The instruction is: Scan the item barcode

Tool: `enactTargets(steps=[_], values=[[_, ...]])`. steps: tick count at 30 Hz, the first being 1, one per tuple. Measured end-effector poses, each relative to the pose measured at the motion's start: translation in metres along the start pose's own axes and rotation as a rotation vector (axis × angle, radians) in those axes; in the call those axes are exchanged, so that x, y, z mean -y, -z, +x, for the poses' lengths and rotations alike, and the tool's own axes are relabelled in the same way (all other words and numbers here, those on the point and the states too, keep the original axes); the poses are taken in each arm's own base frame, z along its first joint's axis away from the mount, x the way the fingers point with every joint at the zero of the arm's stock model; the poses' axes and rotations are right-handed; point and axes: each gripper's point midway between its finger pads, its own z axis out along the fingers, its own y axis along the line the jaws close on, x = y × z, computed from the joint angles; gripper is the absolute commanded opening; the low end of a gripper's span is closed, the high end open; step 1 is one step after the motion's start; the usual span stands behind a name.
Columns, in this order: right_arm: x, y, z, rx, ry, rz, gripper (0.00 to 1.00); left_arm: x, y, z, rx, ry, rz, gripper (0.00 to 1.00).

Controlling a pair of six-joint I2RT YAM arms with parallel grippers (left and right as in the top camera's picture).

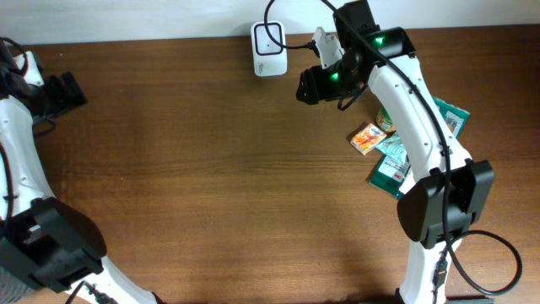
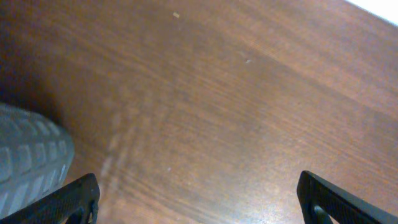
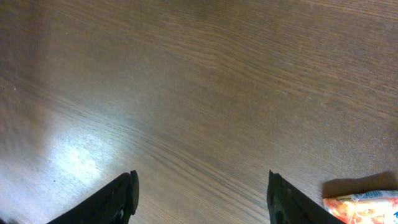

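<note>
A white, rounded-square barcode scanner (image 1: 268, 49) sits at the far edge of the brown wooden table (image 1: 211, 169). A small orange packet (image 1: 368, 138) lies flat just beside overlapping green packets (image 1: 390, 171), which are partly hidden.

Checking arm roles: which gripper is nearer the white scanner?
Right. The right gripper is close beside the white scanner; the left gripper is far off across the table.

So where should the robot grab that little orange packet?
Probably from straight above, with the right arm's fingers across the orange packet's narrow width. It lies flat and slanted, its left side facing bare table, while green packets crowd its right.
</note>
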Motion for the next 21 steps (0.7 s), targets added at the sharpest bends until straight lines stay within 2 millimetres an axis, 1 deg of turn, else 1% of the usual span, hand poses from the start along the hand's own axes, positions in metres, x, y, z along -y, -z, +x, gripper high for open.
enactTargets(steps=[2,4,5,7,8,9,10,12,13,14,15,16,17,18,20,21], values=[[0.000,0.000,0.001,-0.005,-0.001,0.000,0.62,0.009,0.000,-0.004,0.015,-0.028,0.037,0.99],[0.001,0.000,0.001,-0.005,-0.004,0.001,0.62,0.024,-0.001,-0.003,0.015,-0.097,0.064,0.99],[0.002,0.001,0.001,-0.005,-0.004,0.001,0.62,0.039,-0.002,-0.002,0.016,-0.150,0.081,0.99],[0.007,0.002,0.003,-0.010,-0.019,0.006,0.64,0.096,-0.003,0.002,0.032,-0.292,0.145,0.99],[0.012,0.004,0.006,-0.022,-0.034,0.010,0.73,0.122,-0.002,0.006,0.039,-0.348,0.169,0.99],[0.017,0.006,0.011,-0.038,-0.050,0.018,0.81,0.138,-0.002,0.010,0.039,-0.384,0.184,0.99],[0.023,0.007,0.013,-0.048,-0.055,0.028,0.86,0.148,-0.001,0.015,0.031,-0.408,0.191,0.99],[0.025,0.009,0.014,-0.050,-0.049,0.035,0.93,0.158,-0.001,0.020,0.024,-0.430,0.198,0.99],[0.023,0.014,0.013,-0.038,-0.039,0.037,0.98,0.165,0.000,0.023,0.023,-0.444,0.205,0.99],[0.021,0.020,0.012,-0.025,-0.030,0.037,0.98,0.169,0.000,0.024,0.022,-0.452,0.209,0.99],[0.018,0.029,0.011,-0.008,-0.021,0.039,0.98,0.169,0.000,0.024,0.022,-0.452,0.209,0.99],[0.008,0.055,0.008,0.045,-0.002,0.041,0.98,0.169,0.000,0.024,0.021,-0.452,0.208,0.99],[0.002,0.070,0.008,0.072,0.008,0.042,0.98,0.168,0.000,0.024,0.021,-0.450,0.207,0.99],[-0.006,0.090,0.010,0.105,0.020,0.042,0.98,0.168,0.000,0.024,0.021,-0.450,0.207,0.99],[-0.022,0.130,0.016,0.174,0.046,0.044,0.98,0.168,0.000,0.024,0.019,-0.450,0.207,0.99],[-0.034,0.160,0.027,0.219,0.062,0.041,0.98,0.168,0.000,0.024,0.020,-0.450,0.207,0.99]])
